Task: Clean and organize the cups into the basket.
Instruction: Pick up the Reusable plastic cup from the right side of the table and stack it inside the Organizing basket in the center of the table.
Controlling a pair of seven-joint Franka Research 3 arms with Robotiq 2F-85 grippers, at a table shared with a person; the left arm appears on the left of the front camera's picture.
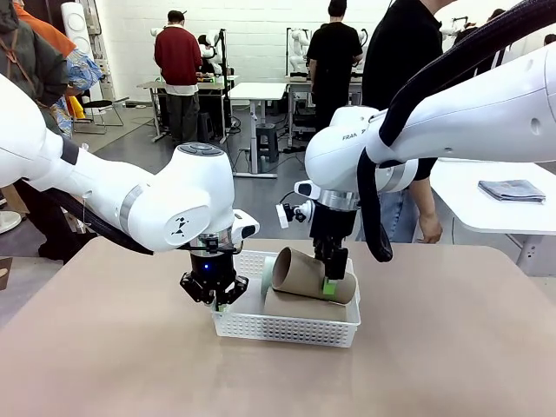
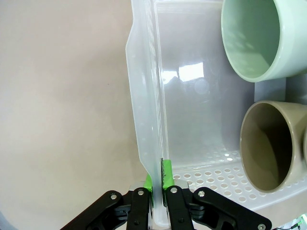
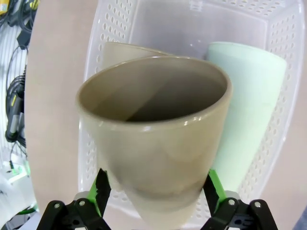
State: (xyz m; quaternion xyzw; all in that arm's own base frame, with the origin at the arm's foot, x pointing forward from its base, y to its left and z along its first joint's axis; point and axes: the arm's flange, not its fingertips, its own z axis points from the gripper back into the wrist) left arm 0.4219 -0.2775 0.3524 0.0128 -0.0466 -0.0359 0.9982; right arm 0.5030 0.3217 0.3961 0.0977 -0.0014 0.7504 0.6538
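The shallow rectangular white plastic basket (image 1: 287, 328) with perforated sides sat on the tan surface (image 1: 104, 347) near the middle, and three tall, handleless tapered cups lay in or over it. A matte tan-brown cup (image 1: 306, 274) rested uppermost, tilted on its side across another tan-brown cup (image 1: 300, 306) lying flat in the basket, its open mouth turned toward the robot's left. In the right wrist view this top cup (image 3: 153, 139) stood directly between the green pads, its long axis lying across the way the right gripper (image 3: 154, 189) pointed and its narrow base nearest the fingers.

The right gripper (image 1: 331, 280) had its jaws spread wide on either side of the cup's base; whether the pads still touched it could not be told, though they looked just clear of it. The coming move therefore seemed to turn on lifting straight up off the cup, since any sideways drift would likely nudge the cup.

The pale mint-green cup (image 3: 249, 110) lay beside the tan pair, toward the basket's far wall.

The left gripper (image 2: 157, 188) was pinched fully shut on the thin side wall of the basket (image 2: 144, 120), apparently steadying it; the mint cup's mouth (image 2: 254, 38) and a tan mouth (image 2: 268, 143) faced it from inside.
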